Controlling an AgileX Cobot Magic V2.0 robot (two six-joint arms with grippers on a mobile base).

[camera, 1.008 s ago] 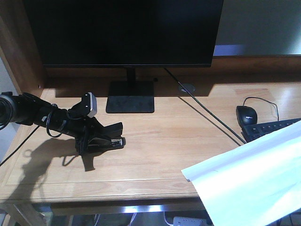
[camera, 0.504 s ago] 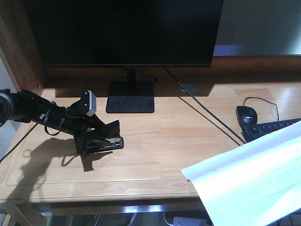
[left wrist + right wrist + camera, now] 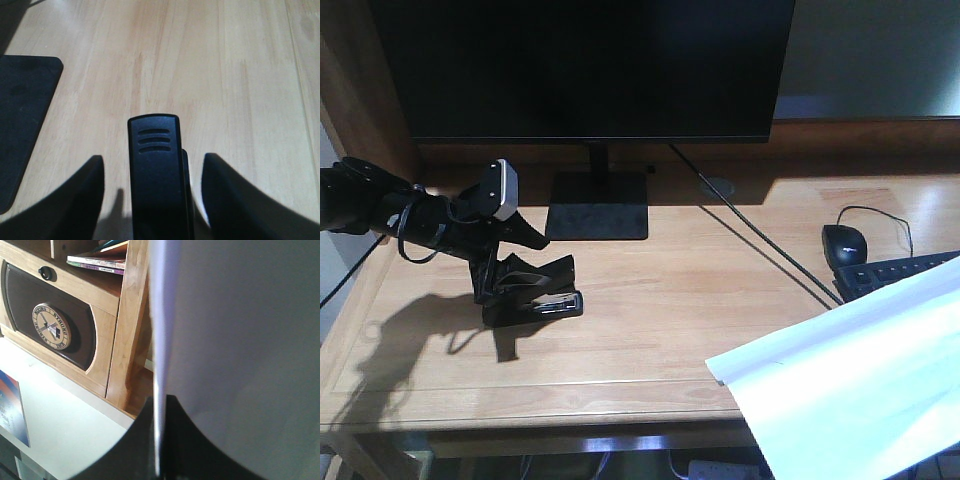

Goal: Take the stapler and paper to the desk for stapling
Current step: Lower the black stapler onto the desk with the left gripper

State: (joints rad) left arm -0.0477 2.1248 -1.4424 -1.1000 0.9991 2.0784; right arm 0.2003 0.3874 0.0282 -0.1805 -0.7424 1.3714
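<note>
- Wood of a light tone with plank grain makes the one desk (image 3: 670, 280), which fills most of the front view.
- One black monitor (image 3: 590, 60) stands at 12 o'clock on the desk, on a flat dark foot (image 3: 598, 205).
- One white sheet of paper (image 3: 860, 380) hangs in the air at 5 o'clock, over the front edge of the desk and not lying on it.
- One right gripper (image 3: 159, 440) shows only in its own wrist view. Its dark fingers are closed on the lower edge of the paper, one on each side.
- One left gripper (image 3: 535, 290) reaches in from 9 o'clock and is low over the desk, at 7 o'clock from the monitor foot. It is spread wide and grips nothing.
- One black keyboard (image 3: 895, 275) lies at 3 o'clock, partly covered by the paper.
- One black stapler (image 3: 552, 305) lies flat on the desk between the two fingers (image 3: 75, 200) of the left gripper. In the left wrist view bare wood shows on both sides of it, so the fingers seem not to touch it.
- One black mouse (image 3: 844, 243) lies at 11 o'clock from the keyboard, just beside it.
</note>
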